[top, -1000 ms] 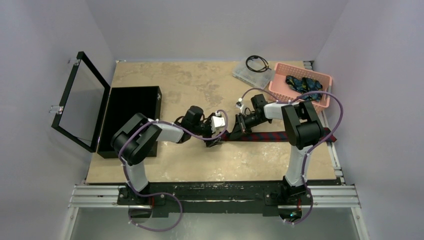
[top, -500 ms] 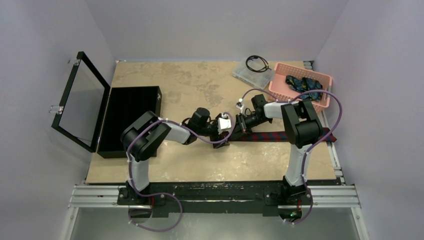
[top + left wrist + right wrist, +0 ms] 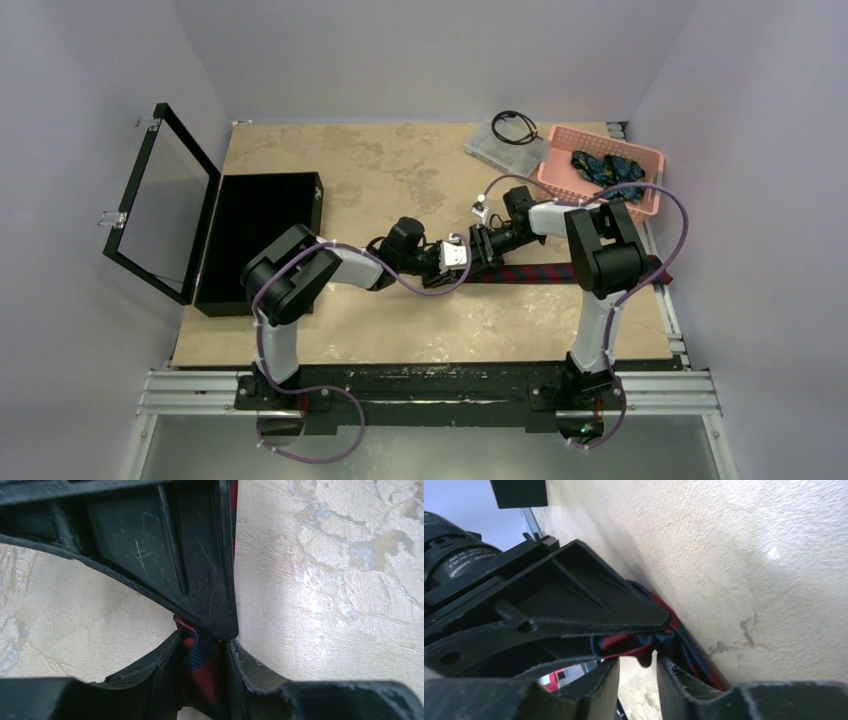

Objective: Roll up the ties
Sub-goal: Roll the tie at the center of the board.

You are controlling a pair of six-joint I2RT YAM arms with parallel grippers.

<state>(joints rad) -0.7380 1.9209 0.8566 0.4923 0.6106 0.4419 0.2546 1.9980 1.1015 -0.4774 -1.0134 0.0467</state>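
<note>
a: item 1, maroon tie [image 3: 560,271]. where?
b: flat on table [image 3: 400,170]. near end bunched betw. the tips of both grippers. the rest trails back under the right arm, almost to the table edge.
a: tools?
b: left gripper [image 3: 203,641] clamped on the bunched end, cloth fills its gap. right gripper [image 3: 638,661] has jaws slightly apart, fold at its tips, no clear pinch.
a: step, imo?
b: starting the roll. hold core tight w/ left and turn it along the strip. edges square so the coil doesn't cone. right should flatten cloth just ahead, no tugging.
a: room?
b: tabletop shows either side of the tips. tools nose to nose, so clash risk. black case [image 3: 260,240] well behind left gripper. pink basket [image 3: 548,165] w/ blue-teal ties [image 3: 600,168] and clear tray [image 3: 495,148] well off beside the right wrist.
</note>
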